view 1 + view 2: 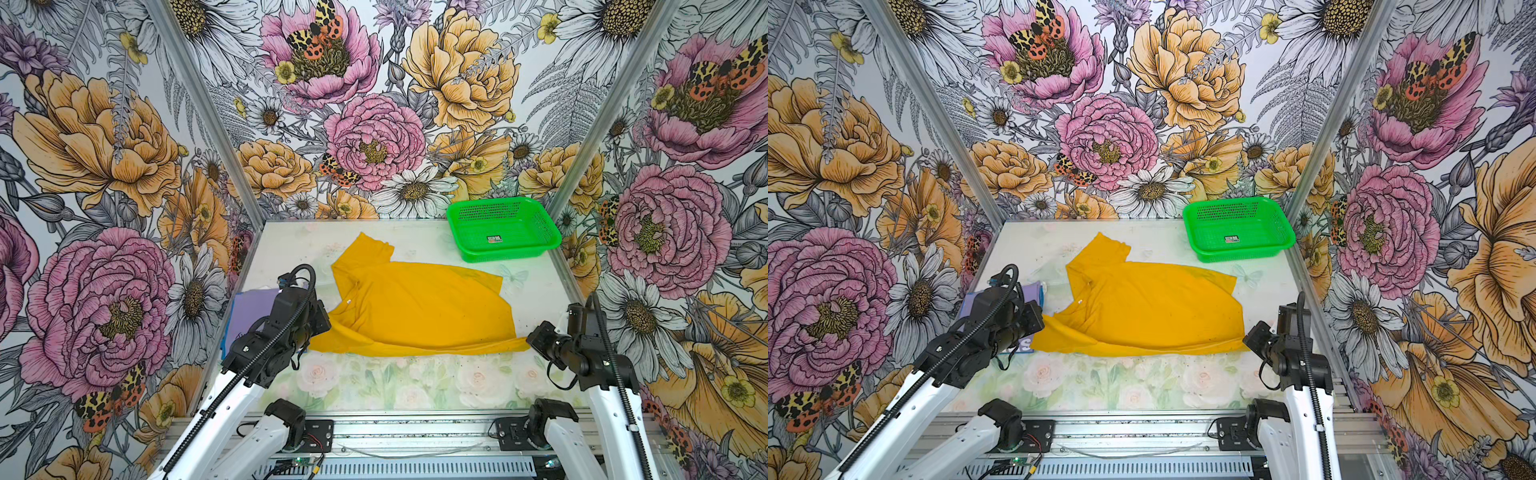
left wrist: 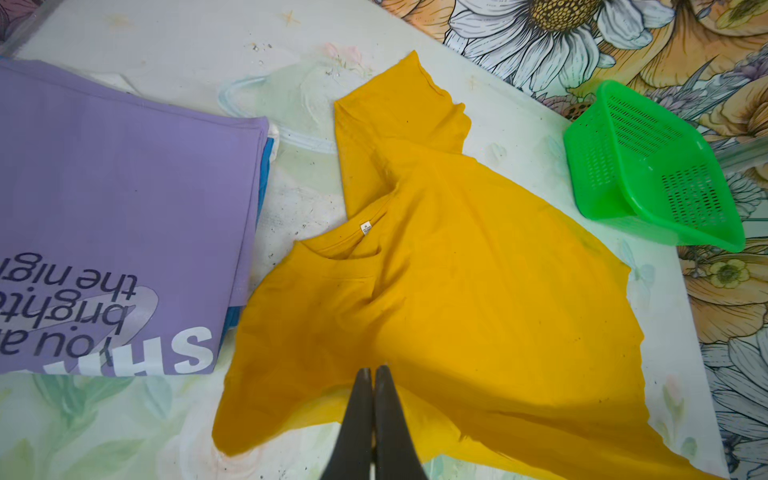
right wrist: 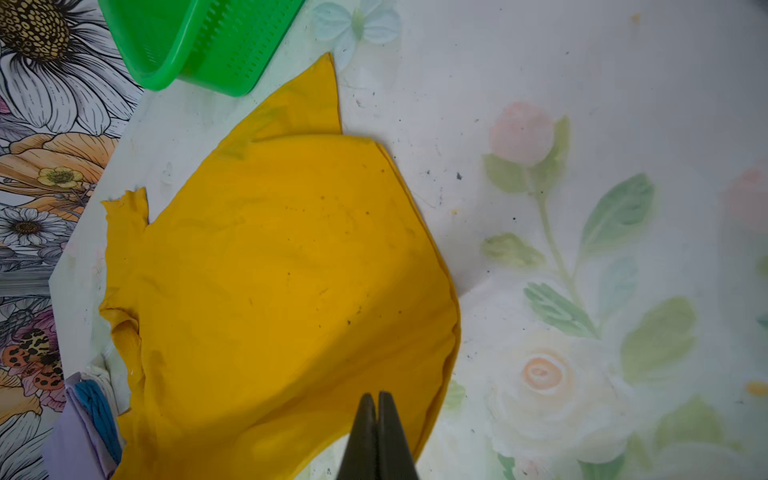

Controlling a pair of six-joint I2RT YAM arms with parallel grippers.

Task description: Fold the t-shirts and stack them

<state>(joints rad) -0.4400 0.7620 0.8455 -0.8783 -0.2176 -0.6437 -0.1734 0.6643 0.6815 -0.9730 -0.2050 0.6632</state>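
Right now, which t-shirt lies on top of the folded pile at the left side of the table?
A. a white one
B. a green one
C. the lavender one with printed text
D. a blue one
C: in the left wrist view the lavender t-shirt lies uppermost with its printed text showing, and only a thin edge of the blue t-shirt peeks out from under it.

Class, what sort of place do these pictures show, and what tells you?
Likely a robot test booth: two arms on a metal rail, flower-printed panels boxing in a small table, a yellow t-shirt as practice laundry.
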